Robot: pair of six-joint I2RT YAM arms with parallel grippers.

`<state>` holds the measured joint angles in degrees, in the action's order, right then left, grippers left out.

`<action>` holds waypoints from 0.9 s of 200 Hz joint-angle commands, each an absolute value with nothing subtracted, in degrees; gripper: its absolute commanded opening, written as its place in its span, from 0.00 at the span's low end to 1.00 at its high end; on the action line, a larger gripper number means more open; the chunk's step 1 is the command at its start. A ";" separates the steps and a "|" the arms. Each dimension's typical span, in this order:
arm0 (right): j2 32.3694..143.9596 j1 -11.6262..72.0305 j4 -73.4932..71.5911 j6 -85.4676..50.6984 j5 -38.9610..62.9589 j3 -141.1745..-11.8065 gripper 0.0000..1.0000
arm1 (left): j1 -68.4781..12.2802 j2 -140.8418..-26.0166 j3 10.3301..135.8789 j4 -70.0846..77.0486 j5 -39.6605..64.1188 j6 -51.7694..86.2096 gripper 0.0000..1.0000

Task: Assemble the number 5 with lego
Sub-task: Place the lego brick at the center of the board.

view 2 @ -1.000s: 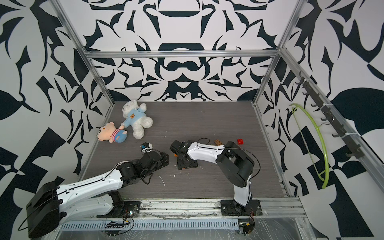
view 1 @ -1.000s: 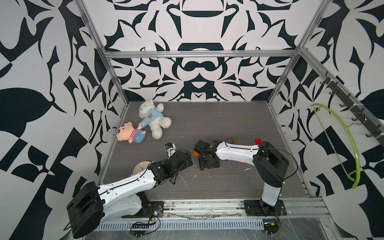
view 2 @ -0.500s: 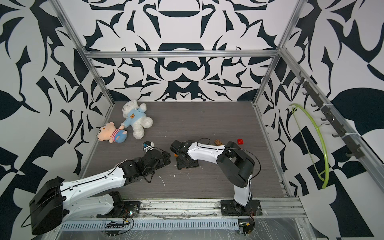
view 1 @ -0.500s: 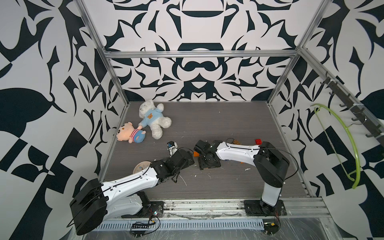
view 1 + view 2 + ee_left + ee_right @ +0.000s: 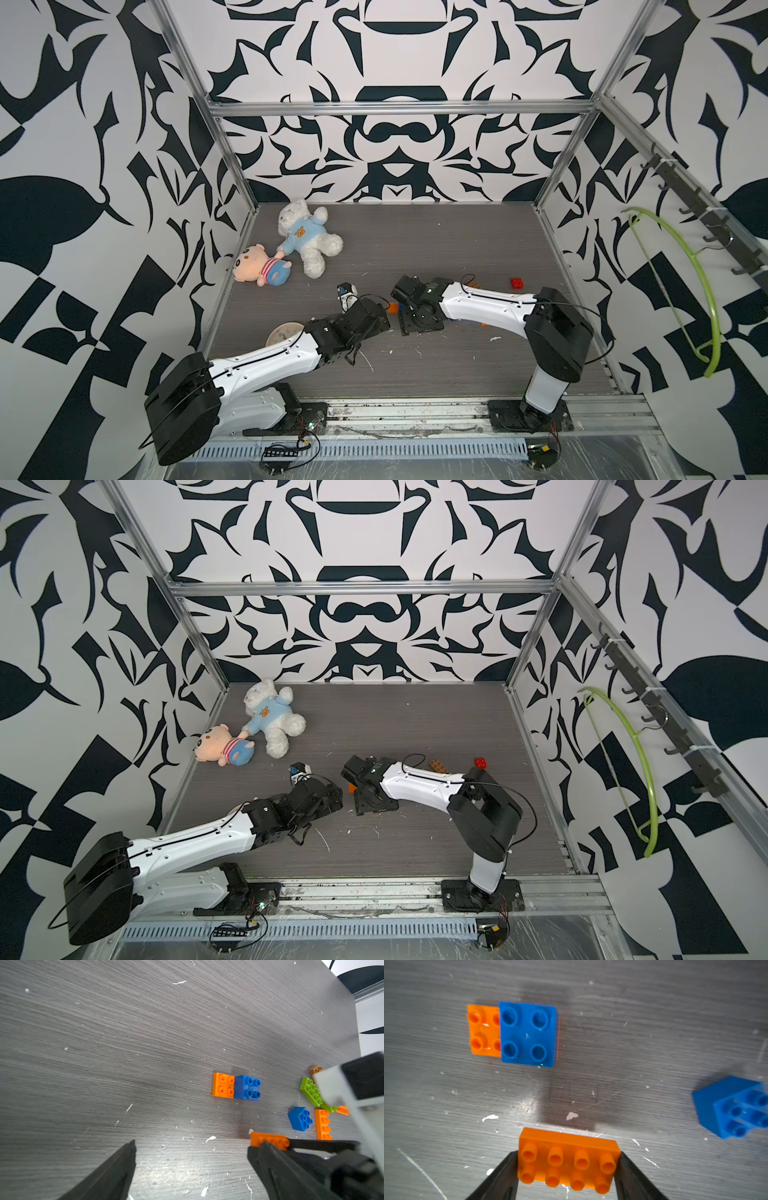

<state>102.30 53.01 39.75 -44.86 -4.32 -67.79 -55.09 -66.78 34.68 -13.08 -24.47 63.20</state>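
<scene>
We saw the right jaws grasping an orange brick (image 5: 568, 1159) by its short ends, while the left jaws stood released over the worktop (image 5: 104, 1043).

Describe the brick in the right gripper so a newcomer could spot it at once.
Follow the white right arm to the middle of the grey table. The right gripper there clamps an orange brick between its jaws: flat, two rows of four studs. Unlike the orange plate beyond, topped by a blue brick, it is bare.

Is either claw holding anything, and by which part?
The right claw pinches the orange lego plate across its two short ends; the left claw is open, holding nothing.
</scene>
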 commanded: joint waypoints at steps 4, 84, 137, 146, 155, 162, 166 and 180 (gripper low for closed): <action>104.52 53.21 40.20 -44.43 -3.19 -68.69 0.73 | -55.17 -66.66 36.18 -13.69 -24.84 62.84 0.99; 105.57 53.25 39.73 -43.89 -2.77 -68.39 0.86 | -55.15 -65.89 35.54 -13.99 -25.48 63.24 0.99; 104.16 53.34 39.72 -44.56 -4.50 -67.85 1.00 | -55.18 -66.80 36.21 -13.80 -25.13 62.89 0.99; 103.01 53.27 39.27 -44.60 -4.42 -67.50 1.00 | -55.15 -66.80 36.19 -13.87 -25.06 62.78 0.99; 101.53 53.27 39.42 -44.56 -5.53 -67.45 1.00 | -55.14 -66.72 36.28 -13.80 -25.05 62.69 0.99; 100.20 53.29 39.06 -44.64 -5.78 -67.12 1.00 | -55.11 -66.79 36.30 -13.72 -25.14 62.58 0.99; 99.29 53.26 39.15 -44.83 -6.40 -67.00 1.00 | -55.15 -66.77 36.29 -13.65 -25.12 62.50 0.99; 95.95 53.11 39.37 -44.92 -9.40 -66.22 0.99 | -55.15 -66.90 36.46 -13.16 -24.89 61.97 0.99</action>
<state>103.55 53.04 38.92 -43.90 -4.27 -66.94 -55.09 -66.72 34.92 -13.10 -24.56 63.13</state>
